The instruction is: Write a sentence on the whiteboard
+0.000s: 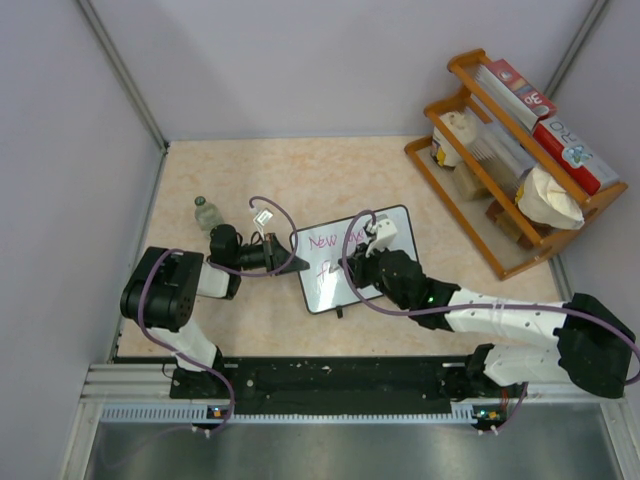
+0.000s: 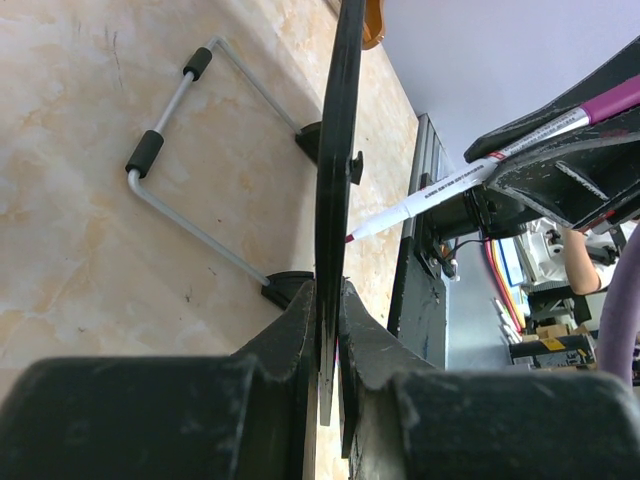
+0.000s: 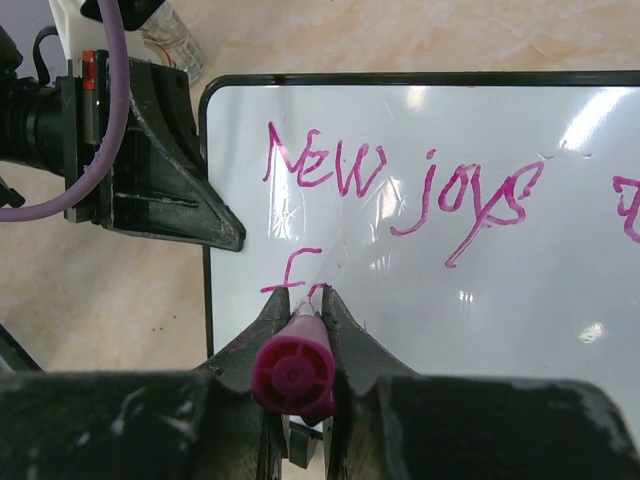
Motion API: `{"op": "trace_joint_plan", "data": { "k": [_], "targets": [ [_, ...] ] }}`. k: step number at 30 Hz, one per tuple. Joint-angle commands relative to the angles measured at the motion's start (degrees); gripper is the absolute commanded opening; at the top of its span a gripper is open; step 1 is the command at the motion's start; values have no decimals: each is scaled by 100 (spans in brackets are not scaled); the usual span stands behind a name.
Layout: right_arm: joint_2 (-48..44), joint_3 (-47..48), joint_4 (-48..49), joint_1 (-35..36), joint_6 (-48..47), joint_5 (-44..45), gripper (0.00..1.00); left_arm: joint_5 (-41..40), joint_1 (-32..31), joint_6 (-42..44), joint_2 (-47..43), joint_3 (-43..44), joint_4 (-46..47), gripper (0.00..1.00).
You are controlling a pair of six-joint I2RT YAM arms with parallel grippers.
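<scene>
Running across the upper part of the whiteboard [image 3: 560,300] in pink-magenta strokes, the sentence [image 3: 400,180] reads "New joys". A further mark is cut off at 3 o'clock, and a second line begins at 7 o'clock with an "F". The right end effector [image 3: 300,302] sits just below that "F", its fingers clamped on a magenta-capped marker [image 3: 293,375]. In the left wrist view the marker's nib lies right at the board's face. The left end effector [image 2: 327,300] is pinched onto the board's black frame at its 9 o'clock edge. The board leans on a wire stand [image 2: 180,130] on the beige counter [image 1: 250,330]. A small bottle [image 1: 205,213] stands well apart at 10 o'clock from the board, and a wooden rack [image 1: 452,207] of boxes lies at 2 o'clock.
</scene>
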Motion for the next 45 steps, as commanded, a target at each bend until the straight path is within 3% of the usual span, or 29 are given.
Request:
{"op": "trace_joint_plan", "data": {
  "k": [1, 20, 45],
  "targets": [
    [-61, -163, -53, -41, 14, -24, 0, 65, 20, -46, 28, -19, 201, 0],
    [-738, 12, 211, -287, 199, -252, 0, 74, 20, -46, 54, -1, 192, 0],
    [-17, 224, 361, -515, 260, -305, 0, 74, 20, -37, 19, -19, 193, 0]
  ]
}}
